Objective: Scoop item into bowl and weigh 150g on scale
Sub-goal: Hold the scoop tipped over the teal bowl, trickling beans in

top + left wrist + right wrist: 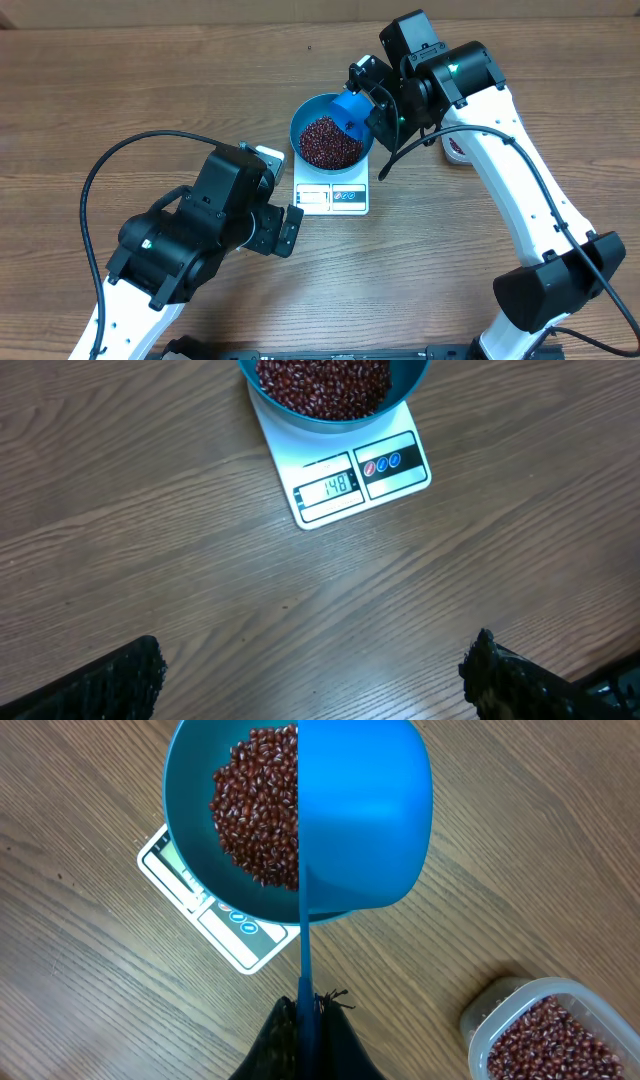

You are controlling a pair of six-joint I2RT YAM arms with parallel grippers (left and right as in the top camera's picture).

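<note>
The teal bowl point(305, 118) stands on the white scale point(333, 196) and holds a mass of red-brown beans point(330, 142). The same bowl point(190, 810), beans point(255, 815) and scale point(228, 925) show in the right wrist view. My right gripper point(306, 1012) is shut on the handle of a bright blue scoop point(365, 815), tipped on its side over the bowl's right half. In the left wrist view the scale point(345, 478) displays 148. My left gripper point(315, 675) is open over bare table, in front of the scale.
A clear plastic tub point(550, 1030) with more beans stands to the right of the scale, near my right arm point(520, 200). My left arm point(190, 240) lies at the front left of the wooden table point(120, 90).
</note>
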